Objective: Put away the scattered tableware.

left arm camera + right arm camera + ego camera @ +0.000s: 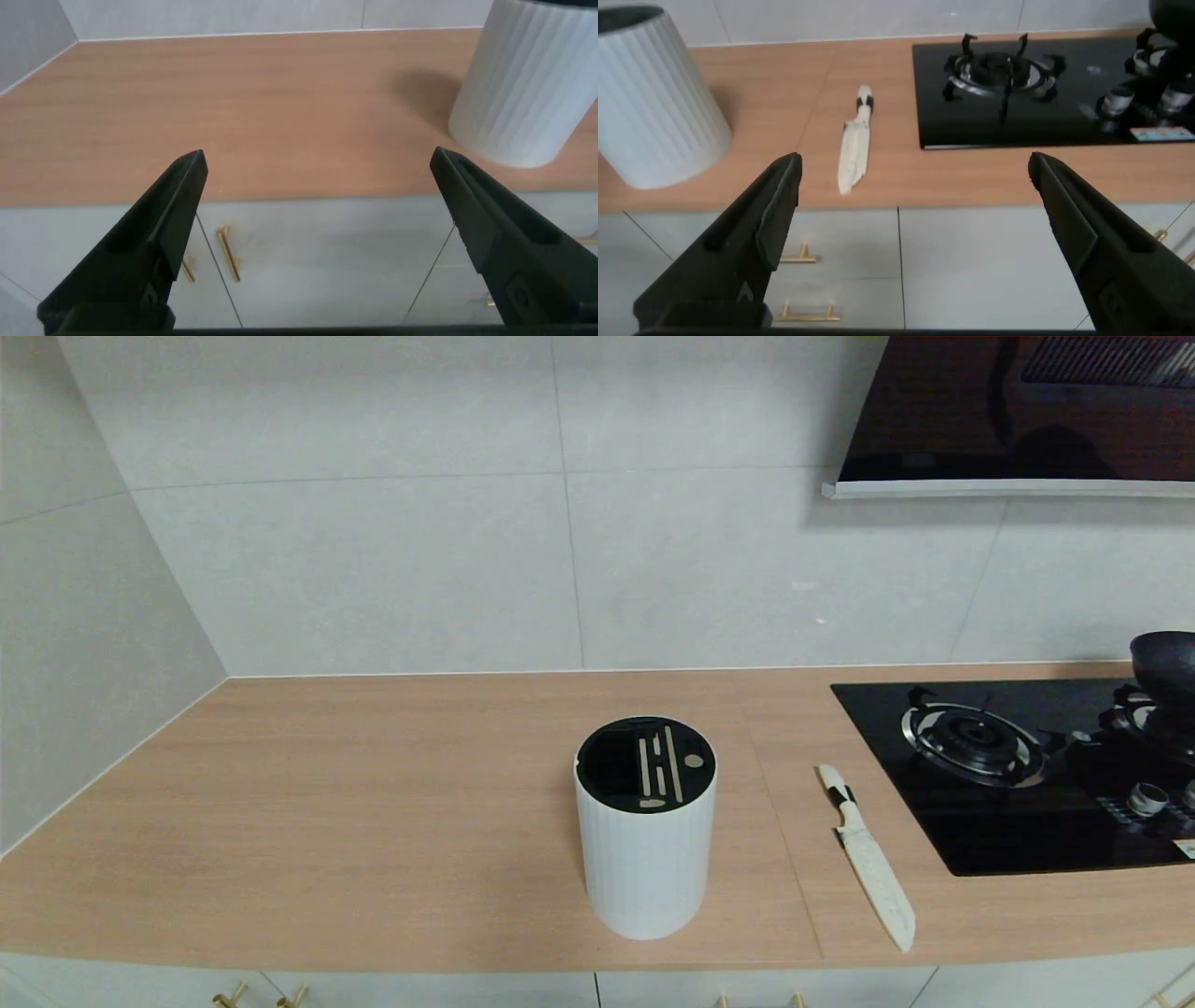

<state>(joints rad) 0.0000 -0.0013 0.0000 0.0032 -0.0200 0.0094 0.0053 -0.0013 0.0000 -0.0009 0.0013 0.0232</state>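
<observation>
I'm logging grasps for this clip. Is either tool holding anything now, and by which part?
Nothing is held. The left tool and right tool are both open and empty; the white speckled knife lies on the wooden counter.

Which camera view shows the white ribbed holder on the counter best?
The head view. There the holder stands whole on the counter, and its black top with the slots is seen from above. The left wrist view gives part of its ribbed wall and base; the right wrist view gives its side and a dark strip of the top.
</observation>
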